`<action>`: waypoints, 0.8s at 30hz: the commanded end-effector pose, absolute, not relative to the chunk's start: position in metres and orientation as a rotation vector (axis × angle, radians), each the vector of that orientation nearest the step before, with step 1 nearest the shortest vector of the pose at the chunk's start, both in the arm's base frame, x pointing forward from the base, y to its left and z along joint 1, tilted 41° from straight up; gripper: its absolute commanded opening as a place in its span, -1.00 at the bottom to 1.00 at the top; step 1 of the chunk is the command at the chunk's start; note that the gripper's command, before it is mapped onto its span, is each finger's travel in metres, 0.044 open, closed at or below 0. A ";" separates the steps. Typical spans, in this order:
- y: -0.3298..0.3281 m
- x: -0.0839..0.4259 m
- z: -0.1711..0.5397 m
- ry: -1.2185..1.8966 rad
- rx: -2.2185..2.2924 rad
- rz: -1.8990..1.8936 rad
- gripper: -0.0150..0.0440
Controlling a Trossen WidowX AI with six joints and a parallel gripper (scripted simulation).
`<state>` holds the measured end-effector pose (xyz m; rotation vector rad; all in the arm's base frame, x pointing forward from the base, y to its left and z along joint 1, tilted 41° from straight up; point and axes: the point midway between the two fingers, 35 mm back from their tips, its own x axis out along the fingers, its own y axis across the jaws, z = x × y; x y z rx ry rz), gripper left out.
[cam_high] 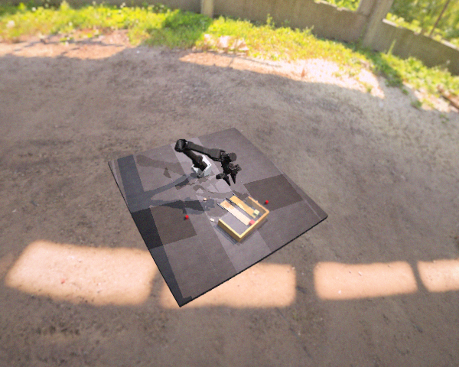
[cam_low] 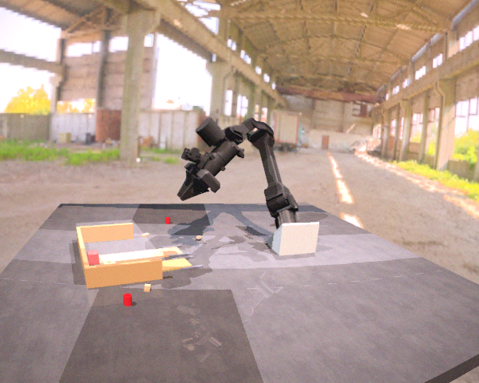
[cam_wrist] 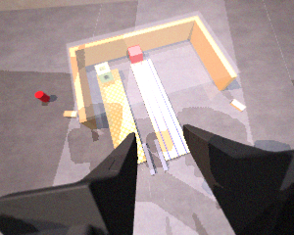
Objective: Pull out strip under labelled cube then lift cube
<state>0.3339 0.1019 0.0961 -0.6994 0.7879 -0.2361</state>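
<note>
Hovering half-open and empty, the tool [cam_high: 232, 183] [cam_low: 181, 198] [cam_wrist: 159, 133] wants lining up with the yellow patterned strip [cam_high: 243, 206] [cam_low: 177, 263] [cam_wrist: 119, 108], left of centre in the wrist frame. The labelled cube [cam_high: 256, 212] [cam_low: 108, 260] [cam_wrist: 103, 69] sits at its far end, upper left; a low, straight, slow pull should suit.

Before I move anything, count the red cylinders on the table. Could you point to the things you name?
2. One red cylinder [cam_high: 266, 202] [cam_low: 127, 299] [cam_wrist: 42, 96] stands outside the box [cam_high: 229, 232] [cam_low: 124, 273] [cam_wrist: 213, 56], nearer its yellow-strip side; the other red cylinder [cam_high: 187, 216] [cam_low: 168, 220] stands off the opposite side.
</note>
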 end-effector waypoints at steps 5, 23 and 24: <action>0.097 0.364 0.047 1.159 -0.726 -0.282 -0.49; 0.078 0.364 -0.004 1.562 -0.733 -0.381 -0.49; 0.077 0.364 -0.005 1.562 -0.733 -0.381 -0.49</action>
